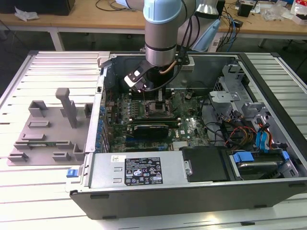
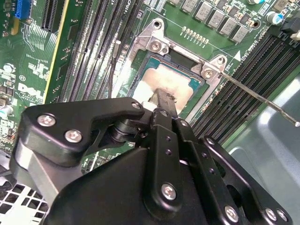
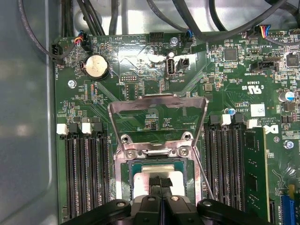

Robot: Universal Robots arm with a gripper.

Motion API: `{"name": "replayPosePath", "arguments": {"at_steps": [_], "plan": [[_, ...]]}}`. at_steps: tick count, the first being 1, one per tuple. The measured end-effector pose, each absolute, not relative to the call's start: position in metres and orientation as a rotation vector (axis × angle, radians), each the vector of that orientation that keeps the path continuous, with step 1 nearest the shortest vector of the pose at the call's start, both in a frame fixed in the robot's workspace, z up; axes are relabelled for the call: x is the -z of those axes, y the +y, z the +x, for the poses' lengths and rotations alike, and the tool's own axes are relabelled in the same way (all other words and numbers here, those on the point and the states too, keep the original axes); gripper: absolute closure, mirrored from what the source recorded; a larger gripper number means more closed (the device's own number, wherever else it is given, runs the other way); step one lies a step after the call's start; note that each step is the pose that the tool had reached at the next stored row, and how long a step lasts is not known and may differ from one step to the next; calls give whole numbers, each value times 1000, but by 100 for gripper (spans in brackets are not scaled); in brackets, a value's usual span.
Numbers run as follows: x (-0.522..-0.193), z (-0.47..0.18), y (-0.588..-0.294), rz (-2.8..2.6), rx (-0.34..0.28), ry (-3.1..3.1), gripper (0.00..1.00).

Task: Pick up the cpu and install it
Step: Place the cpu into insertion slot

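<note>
1. Gripper (image 3: 161, 182): fingers seen pressed together, nothing clamped btwn them. Tips aimed straight down at board (image 3: 140, 84).
2. Cpu (image 3: 142, 176): laid flat in socket (image 3: 157, 151), directly under tips, roughly centred. Contact vs. hairline gap cannot be told. Square, so no long axis is given; edges lined up w/ socket. Judged seated, not carried.
3. Load plate (image 3: 157, 97): stood open off socket's hinge edge, not yet shut over cpu.
4. Lever (image 2: 258, 96): released, angled away beside socket.
5. Mem slots (image 3: 82, 173): ranked on both sides of socket, one stick (image 3: 253, 173) fitted.
6. Case (image 1: 192, 203): laid on its side, lid off.
7. Tray (image 1: 43, 132): grey, set outside case at exterior view's left, close beside it.
</note>
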State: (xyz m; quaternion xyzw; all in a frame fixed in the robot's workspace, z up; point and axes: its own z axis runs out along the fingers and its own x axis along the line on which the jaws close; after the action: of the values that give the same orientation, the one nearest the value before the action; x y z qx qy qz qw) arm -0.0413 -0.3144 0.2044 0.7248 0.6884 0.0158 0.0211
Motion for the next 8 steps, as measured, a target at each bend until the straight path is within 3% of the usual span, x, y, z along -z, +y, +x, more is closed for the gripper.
{"name": "replayPosePath", "arguments": {"at_steps": [8], "plan": [[-208,-41,-315,2247,-50,2135,89]]}}
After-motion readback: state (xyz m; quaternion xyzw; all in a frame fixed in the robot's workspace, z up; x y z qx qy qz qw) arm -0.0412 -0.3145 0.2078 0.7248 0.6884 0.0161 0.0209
